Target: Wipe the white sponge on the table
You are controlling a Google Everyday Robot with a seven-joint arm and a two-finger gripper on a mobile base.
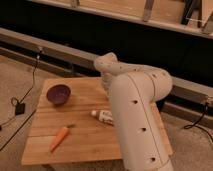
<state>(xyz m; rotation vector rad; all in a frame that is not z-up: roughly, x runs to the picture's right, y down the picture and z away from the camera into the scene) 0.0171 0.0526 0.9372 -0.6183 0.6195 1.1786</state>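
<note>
Spanning the light-brown plank table [85, 137], the white arm [137, 120] hides gripper and off-white sponge, so grip and progress are unclear.

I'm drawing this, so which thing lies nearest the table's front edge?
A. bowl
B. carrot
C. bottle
B: the carrot lies nearer the front edge of the table than the bowl or bottle; the gripper is out of sight behind the arm.
</note>
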